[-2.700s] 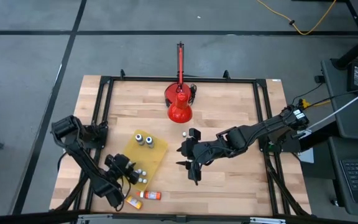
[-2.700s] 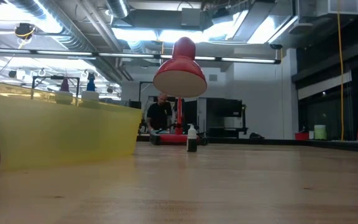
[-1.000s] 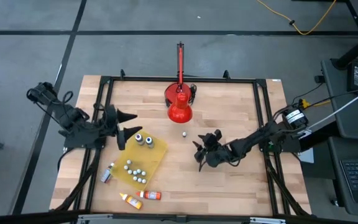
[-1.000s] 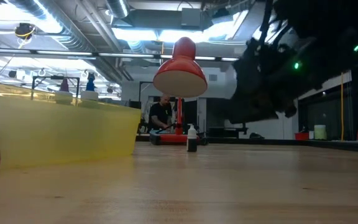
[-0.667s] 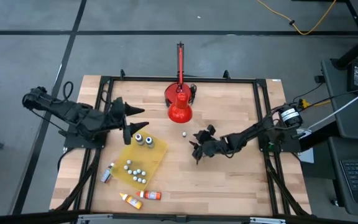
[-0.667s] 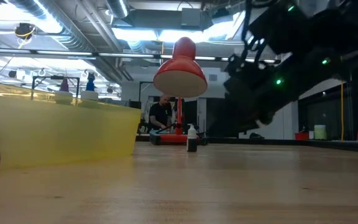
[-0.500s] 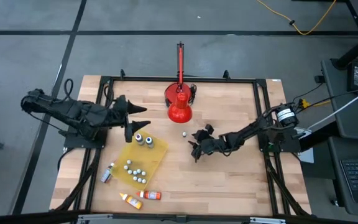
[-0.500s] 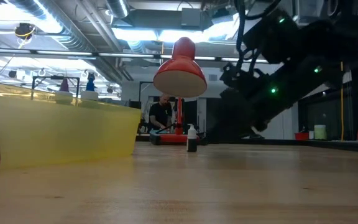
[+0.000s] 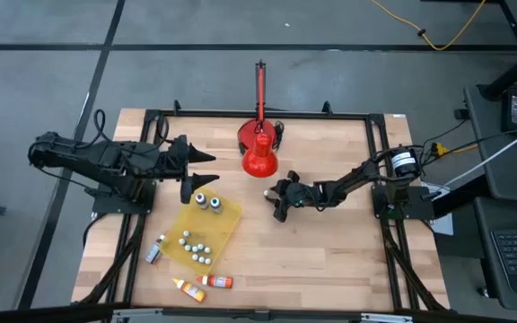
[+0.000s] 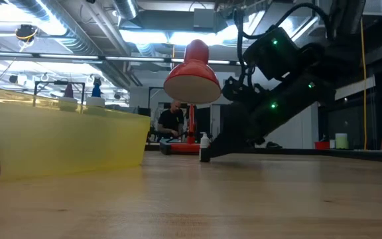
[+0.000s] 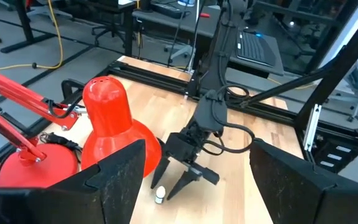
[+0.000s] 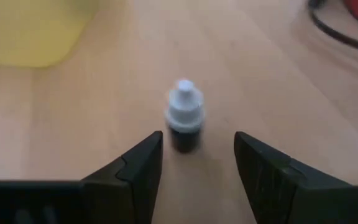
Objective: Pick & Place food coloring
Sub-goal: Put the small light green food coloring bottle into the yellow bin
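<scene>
Item: bottle (image 12: 183,117) between my right gripper's (image 12: 194,163) black fingers was dark-bodied, pale-capped. Table (image 9: 330,260) was light wood, striped in planks, framed in black. Lamp (image 9: 258,155) was solid red. Tray (image 9: 227,224) was yellow. One orange-yellow bottle (image 9: 185,288) and one red bottle (image 9: 217,282) had pale caps.

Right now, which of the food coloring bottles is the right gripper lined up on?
The lone dark bottle standing upright on bare wood beside the red lamp. The right gripper is open right by it; every other bottle sits on or beside the yellow tray.
</scene>
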You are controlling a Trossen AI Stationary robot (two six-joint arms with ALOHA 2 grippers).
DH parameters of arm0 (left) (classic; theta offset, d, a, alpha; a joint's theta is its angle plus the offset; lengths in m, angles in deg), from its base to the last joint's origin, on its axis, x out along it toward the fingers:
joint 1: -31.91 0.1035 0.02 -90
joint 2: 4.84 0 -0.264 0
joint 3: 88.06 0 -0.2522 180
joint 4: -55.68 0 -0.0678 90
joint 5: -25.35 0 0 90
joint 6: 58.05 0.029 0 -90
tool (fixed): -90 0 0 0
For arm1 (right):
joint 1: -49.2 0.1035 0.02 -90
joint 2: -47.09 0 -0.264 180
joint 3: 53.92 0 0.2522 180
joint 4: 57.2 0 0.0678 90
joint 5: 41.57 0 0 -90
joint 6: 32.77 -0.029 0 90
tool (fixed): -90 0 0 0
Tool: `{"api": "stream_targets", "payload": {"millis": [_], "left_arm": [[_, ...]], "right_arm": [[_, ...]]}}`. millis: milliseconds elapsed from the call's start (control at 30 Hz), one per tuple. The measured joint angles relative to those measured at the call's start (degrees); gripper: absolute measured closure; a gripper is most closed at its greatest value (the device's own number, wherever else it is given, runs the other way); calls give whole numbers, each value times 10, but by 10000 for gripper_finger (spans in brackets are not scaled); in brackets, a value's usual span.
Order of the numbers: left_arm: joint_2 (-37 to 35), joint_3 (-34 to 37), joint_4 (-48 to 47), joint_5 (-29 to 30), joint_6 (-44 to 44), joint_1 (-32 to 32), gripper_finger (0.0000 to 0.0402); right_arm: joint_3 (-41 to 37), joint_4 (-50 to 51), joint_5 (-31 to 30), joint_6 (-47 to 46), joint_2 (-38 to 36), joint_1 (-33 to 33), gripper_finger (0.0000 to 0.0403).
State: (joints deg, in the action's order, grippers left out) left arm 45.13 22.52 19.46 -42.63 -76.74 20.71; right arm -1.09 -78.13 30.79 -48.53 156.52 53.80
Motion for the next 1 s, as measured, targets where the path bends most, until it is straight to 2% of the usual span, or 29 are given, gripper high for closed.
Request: {"api": "stream_targets", "payload": {"millis": [167, 1000], "left_arm": [[0, 0, 0, -12, 0, 10, 125], [0, 0, 0, -12, 0, 13, 126]], "right_arm": [[0, -3, 23, 11, 0, -4, 205], [17, 34, 23, 24, 0, -12, 205]]}}
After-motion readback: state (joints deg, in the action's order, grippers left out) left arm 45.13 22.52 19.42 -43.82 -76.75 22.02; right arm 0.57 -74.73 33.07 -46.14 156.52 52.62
